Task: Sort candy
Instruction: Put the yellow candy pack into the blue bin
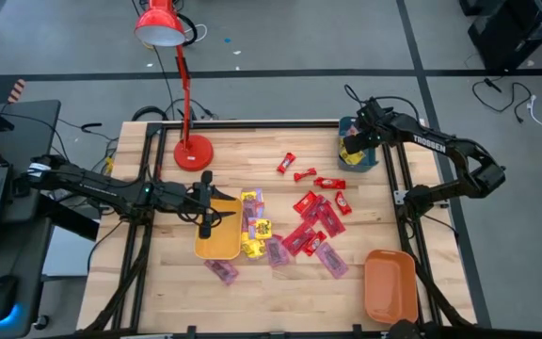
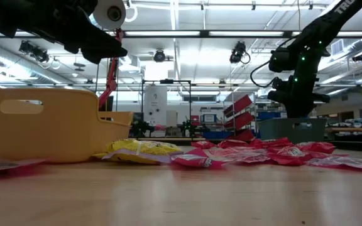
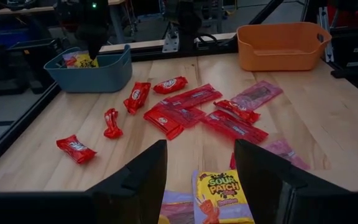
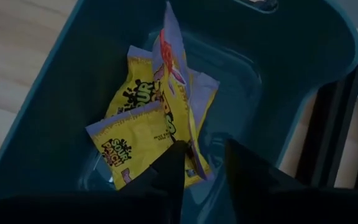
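- The teal tray (image 4: 55,106) at the tabletop's (image 1: 158,292) far right corner holds yellow packets (image 4: 145,121), one standing on edge.
- The yellow tray (image 1: 216,240) sits left of the loose candy (image 1: 304,226); the orange tray (image 1: 390,282) sits near the right front corner.
- The right gripper (image 4: 201,163) hangs over the teal tray, jaws parted beside the upright packet; whether they touch it is unclear.
- The left gripper (image 3: 199,171) hovers over the yellow tray, jaws released, holding nothing.

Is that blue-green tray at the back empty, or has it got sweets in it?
Not empty: the teal tray holds a few yellow packets.
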Available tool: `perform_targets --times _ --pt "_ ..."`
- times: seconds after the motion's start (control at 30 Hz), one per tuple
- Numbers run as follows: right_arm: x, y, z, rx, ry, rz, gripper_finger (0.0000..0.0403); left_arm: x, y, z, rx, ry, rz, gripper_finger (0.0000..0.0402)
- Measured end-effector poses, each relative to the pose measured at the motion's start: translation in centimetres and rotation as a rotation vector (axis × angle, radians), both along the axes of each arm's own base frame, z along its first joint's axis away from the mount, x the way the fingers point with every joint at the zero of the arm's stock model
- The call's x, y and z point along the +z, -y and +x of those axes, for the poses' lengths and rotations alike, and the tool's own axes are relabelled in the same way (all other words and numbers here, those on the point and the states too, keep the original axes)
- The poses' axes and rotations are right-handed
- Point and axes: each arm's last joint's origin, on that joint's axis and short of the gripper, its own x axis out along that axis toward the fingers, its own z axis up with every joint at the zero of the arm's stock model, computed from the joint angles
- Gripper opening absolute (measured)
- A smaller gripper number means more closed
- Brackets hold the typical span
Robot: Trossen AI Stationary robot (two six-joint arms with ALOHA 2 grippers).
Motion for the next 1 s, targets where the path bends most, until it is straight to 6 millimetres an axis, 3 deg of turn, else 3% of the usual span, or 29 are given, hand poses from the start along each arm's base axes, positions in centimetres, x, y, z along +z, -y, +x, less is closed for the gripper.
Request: perform_targets --times 1.0 --pt "0.38 0.34 0.51 -0.143 -0.001 -0.117 0.0103 0.02 -0.16 -0.01 0.055 0.003 0.016 0.019"
